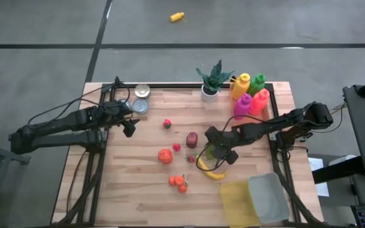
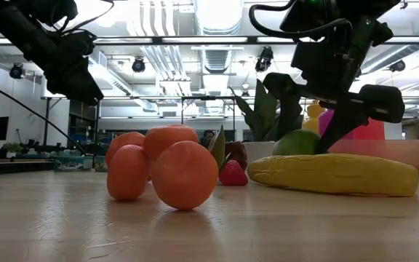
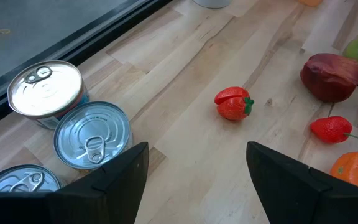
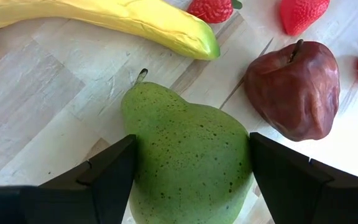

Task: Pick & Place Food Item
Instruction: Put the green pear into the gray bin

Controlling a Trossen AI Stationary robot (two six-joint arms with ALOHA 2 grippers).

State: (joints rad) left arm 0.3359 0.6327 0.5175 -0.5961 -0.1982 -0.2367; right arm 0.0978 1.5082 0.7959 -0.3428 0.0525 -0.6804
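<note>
Near the worktop's [image 1: 138, 196] middle, the right end effector [image 4: 191, 174] straddled a green pear [image 4: 188, 158], fingers against its sides, banana [image 4: 104, 18] and dark red apple [image 4: 294, 87] crowding close. Left end effector [image 3: 194, 177] hung spread beside the cans [image 3: 92, 137] near the far-left edge.

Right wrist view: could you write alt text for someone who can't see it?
A speckled green pear lies on a wooden table between the right gripper's two dark fingers, one at each side. Beyond it lie a yellow banana and a dark red apple.
</note>
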